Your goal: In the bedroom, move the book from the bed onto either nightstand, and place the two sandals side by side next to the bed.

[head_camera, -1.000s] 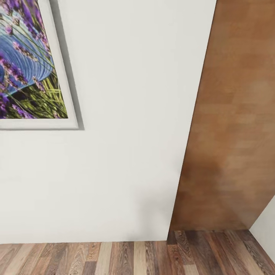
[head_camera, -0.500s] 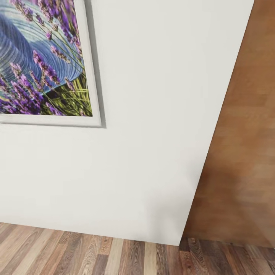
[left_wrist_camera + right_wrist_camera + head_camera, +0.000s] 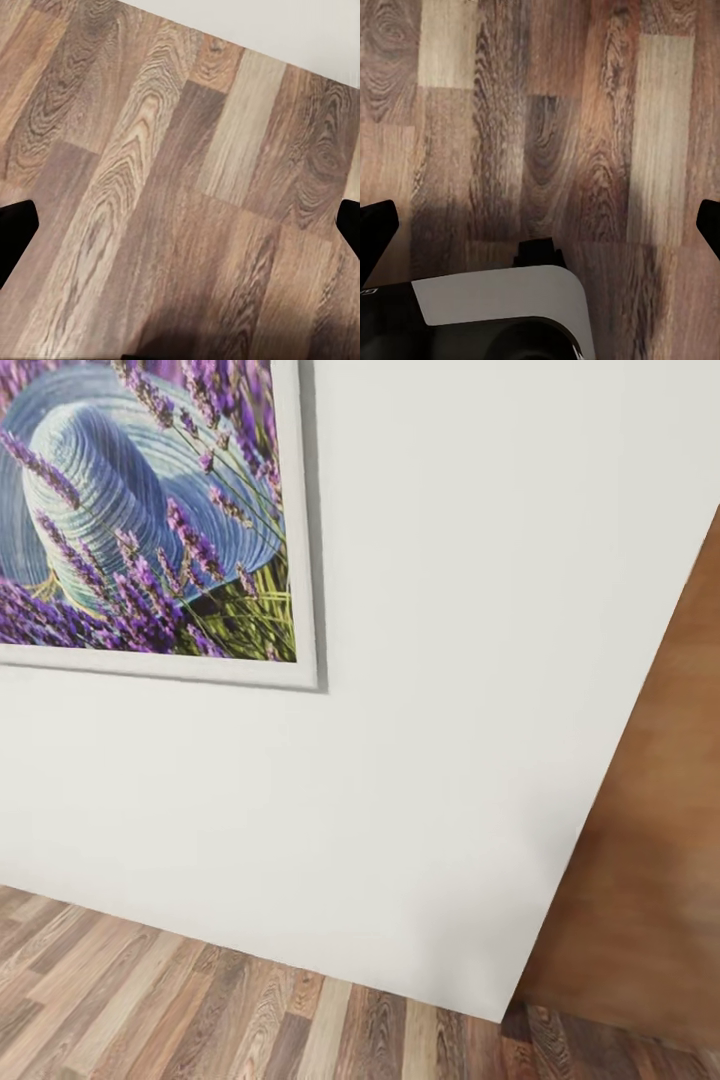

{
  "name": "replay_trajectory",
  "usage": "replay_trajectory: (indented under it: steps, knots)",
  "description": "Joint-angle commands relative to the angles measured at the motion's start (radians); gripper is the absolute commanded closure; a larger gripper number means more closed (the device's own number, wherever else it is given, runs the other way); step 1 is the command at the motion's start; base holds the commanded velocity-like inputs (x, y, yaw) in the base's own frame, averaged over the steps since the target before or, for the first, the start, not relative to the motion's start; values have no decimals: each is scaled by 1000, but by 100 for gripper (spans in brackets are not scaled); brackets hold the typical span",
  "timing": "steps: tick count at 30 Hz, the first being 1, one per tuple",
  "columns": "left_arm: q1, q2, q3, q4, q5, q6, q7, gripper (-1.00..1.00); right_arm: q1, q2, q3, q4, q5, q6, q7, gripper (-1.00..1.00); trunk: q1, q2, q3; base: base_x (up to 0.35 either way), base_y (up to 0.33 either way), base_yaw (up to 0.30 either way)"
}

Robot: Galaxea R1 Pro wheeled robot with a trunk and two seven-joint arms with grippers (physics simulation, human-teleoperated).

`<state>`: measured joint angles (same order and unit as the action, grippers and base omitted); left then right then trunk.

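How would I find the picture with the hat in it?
Look at the big white wall above the wood-plank floor. Near its top hangs a white-framed picture. It shows a blue woven hat among purple lavender, the wall's one colourful patch.

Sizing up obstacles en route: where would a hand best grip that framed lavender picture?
Likely the white frame, at its right edge near the lower corner, coming from the right: it stands slightly proud of the wall, casting a shadow there.
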<state>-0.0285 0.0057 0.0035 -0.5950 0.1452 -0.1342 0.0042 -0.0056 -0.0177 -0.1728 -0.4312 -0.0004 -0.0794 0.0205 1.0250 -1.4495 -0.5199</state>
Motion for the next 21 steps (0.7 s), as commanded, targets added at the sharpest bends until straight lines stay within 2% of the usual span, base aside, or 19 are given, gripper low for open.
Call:
replay_trajectory:
  steps: [1,7,21]
  knots:
    - [-1,0,-2,0,10,-3,0,-100,-1,0,-4,1,0,-3,2,-100,0,0,-1,86,0,92]
    - [0,0,-2,1,10,-2,0,-100,-1,-1,-4,1,-1,-3,2,-100,0,0,-1,222,0,36]
    - [-1,0,-2,1,10,-2,0,-100,-1,-1,-4,0,-1,-3,2,-100,0,0,-1,308,0,2]
